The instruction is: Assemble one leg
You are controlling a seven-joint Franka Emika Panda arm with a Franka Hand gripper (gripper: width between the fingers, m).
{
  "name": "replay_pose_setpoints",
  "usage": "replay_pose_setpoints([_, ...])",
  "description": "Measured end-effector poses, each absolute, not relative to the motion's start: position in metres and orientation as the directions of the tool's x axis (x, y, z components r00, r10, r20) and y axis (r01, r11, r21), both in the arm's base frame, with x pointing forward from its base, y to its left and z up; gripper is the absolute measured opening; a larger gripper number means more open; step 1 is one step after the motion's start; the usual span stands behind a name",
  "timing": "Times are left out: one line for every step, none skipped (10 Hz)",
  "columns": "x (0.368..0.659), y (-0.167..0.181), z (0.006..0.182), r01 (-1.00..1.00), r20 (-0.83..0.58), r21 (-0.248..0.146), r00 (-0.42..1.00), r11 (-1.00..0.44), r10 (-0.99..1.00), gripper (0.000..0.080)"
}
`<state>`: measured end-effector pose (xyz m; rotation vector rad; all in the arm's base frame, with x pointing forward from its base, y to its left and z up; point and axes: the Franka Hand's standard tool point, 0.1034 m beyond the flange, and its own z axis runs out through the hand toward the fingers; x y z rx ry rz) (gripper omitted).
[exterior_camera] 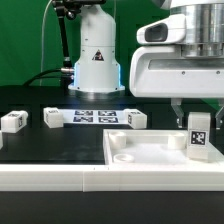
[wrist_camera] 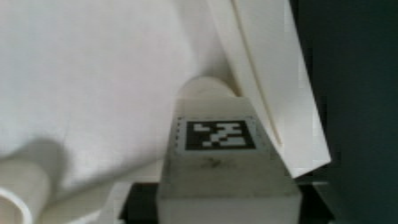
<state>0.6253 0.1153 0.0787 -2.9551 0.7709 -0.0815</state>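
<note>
Now: end effector point(exterior_camera: 198, 119) pinching leg point(exterior_camera: 198, 137) upright, tag outward, low over panel point(exterior_camera: 150, 150), corner at exterior view's right. Vertical hold likely for seating in socket. Contact unclear. Spare legs point(exterior_camera: 52, 118) wait on surface point(exterior_camera: 60, 145) behind.

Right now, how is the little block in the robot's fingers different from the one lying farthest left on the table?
The held leg stands upright between the fingers; the far-left leg lies on its side. The held leg is at the white panel; the far-left leg rests on the black table. Both are small white blocks with black-and-white tags.
</note>
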Motion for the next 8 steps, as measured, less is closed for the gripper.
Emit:
replay_pose_setpoints([0.6248,0.1156,0.0784,-0.605,0.024,-0.101,0.792,-0.790,-0.610,0.0291])
replay_pose_setpoints([0.6236,0.1166,0.0780,-0.736,0.018,-0.102,0.671,-0.669,-0.741,0.0291])
replay_pose_setpoints([0.6223,0.1190,0.0775,-0.834,0.008,-0.097,0.545,-0.543,-0.839,0.0291])
replay_pose_setpoints([0.6219,0.1206,0.0773,-0.899,0.002,-0.090,0.430,-0.428,-0.903,0.0291])
replay_pose_setpoints([0.6225,0.1203,0.0772,-0.927,-0.005,-0.086,0.368,-0.366,-0.930,0.0291])
replay_pose_setpoints([0.6227,0.1192,0.0773,-0.946,-0.018,-0.089,0.314,-0.312,-0.949,0.0291])
replay_pose_setpoints([0.6226,0.1189,0.0773,-0.960,-0.032,-0.090,0.269,-0.265,-0.963,0.0291])
replay_pose_setpoints([0.6225,0.1192,0.0772,-0.972,-0.037,-0.089,0.221,-0.217,-0.975,0.0291])
